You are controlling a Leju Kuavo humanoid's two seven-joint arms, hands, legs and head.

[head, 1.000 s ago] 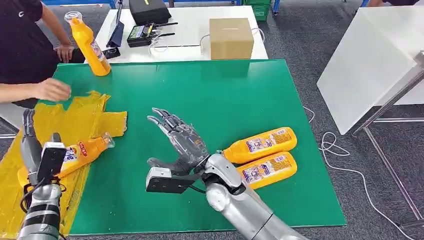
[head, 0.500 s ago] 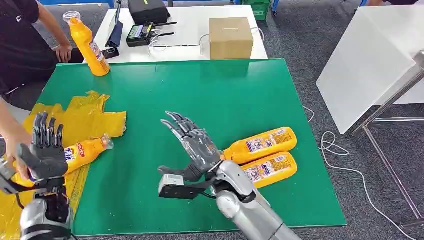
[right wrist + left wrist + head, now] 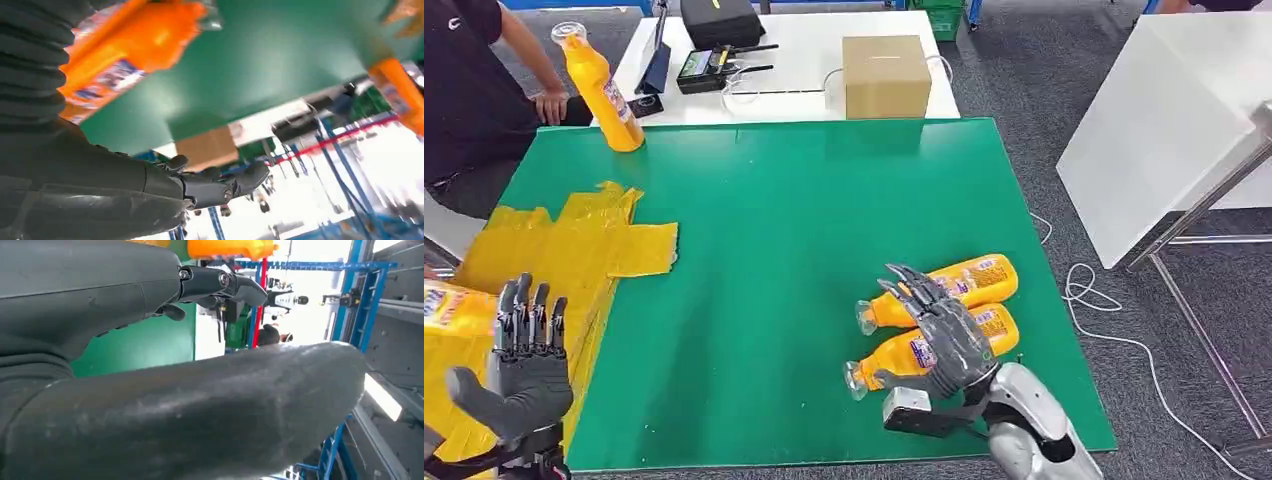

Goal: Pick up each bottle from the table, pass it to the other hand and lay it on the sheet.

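While spread, fingers apart, right hand (image 3: 944, 335): above two lying bottles (image 3: 939, 320), gripping neither.
Left hand (image 3: 521, 370): fingers apart, holding nothing, over yellow sheet (image 3: 574, 245).
Surface: green mat (image 3: 824, 210); third bottle (image 3: 604, 90) upright at far left corner.
Room: white table (image 3: 804, 60) with cardboard box (image 3: 884, 75); grey floor (image 3: 1044, 80); person (image 3: 469, 90) seated at left.

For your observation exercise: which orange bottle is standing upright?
The orange bottle at the green mat's far left corner stands upright; the two by the right robot hand lie flat.
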